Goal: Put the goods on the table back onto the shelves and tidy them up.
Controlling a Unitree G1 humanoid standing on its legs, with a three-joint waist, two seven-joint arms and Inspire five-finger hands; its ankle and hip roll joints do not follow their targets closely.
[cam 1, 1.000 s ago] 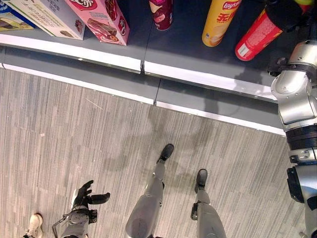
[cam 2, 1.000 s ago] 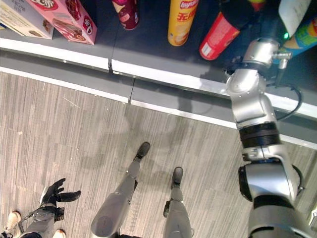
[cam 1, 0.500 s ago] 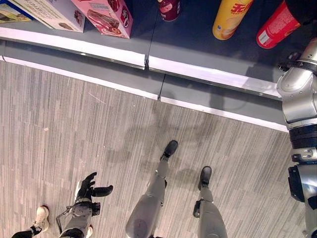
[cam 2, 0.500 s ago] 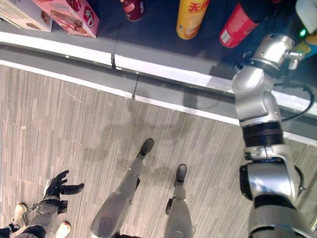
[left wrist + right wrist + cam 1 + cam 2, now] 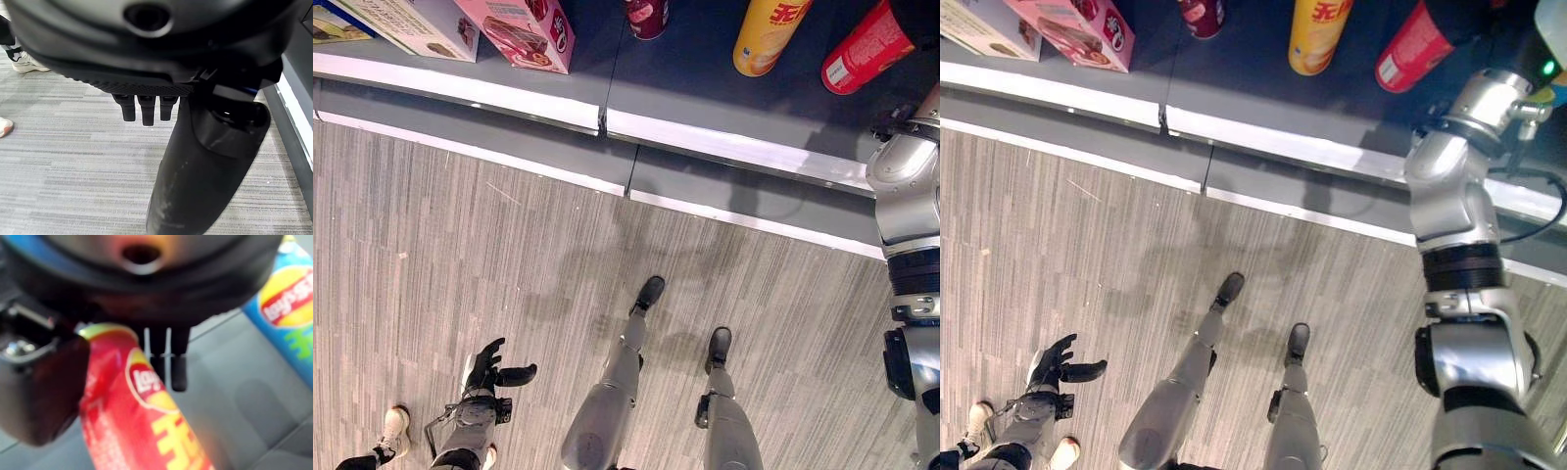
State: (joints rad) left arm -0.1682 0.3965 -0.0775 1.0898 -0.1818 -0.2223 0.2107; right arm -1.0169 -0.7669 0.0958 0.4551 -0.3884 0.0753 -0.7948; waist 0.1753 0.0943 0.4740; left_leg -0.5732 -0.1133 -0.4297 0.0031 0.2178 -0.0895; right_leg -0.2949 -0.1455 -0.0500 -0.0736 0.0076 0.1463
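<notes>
Your right hand (image 5: pixel 166 357) is up at the dark shelf (image 5: pixel 705 147), wrapped around the red tube (image 5: pixel 142 421) of crisps: thumb on one side, fingers (image 5: pixel 178 372) curled along the other, the tube leaning over the shelf board. A blue tube (image 5: pixel 288 308) stands just beside it, and a yellow tube (image 5: pixel 766 34), a maroon can (image 5: pixel 648 15) and a pink box (image 5: pixel 524 34) sit further along the shelf. Your left hand (image 5: pixel 489 372) hangs low over the striped floor (image 5: pixel 460 255), fingers relaxed and holding nothing, near a person's white shoe (image 5: pixel 393 431).
</notes>
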